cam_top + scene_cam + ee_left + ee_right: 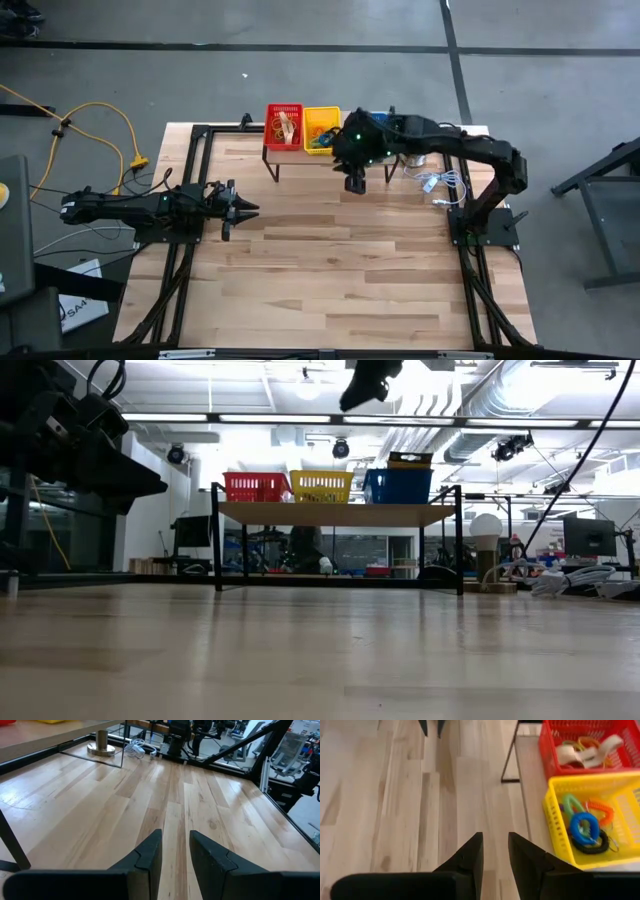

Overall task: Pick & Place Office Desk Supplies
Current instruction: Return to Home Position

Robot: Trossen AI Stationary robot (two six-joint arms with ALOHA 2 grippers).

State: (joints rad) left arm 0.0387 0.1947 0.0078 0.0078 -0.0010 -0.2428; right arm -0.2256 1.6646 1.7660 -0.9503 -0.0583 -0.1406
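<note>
Honestly, our right gripper (494, 836), ajar and empty, hovers by the shelf (340, 513), arm over the blue bin (397, 485); retract low and we may clip it; left gripper (175, 832) parked, ajar.

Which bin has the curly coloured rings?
The yellow bin, in the middle of the shelf. The red bin beside it holds rubber bands; the blue bin stands on its other side.

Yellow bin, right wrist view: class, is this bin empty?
No, a blue ring, a green ring and an orange ring lie inside the yellow bin.
</note>
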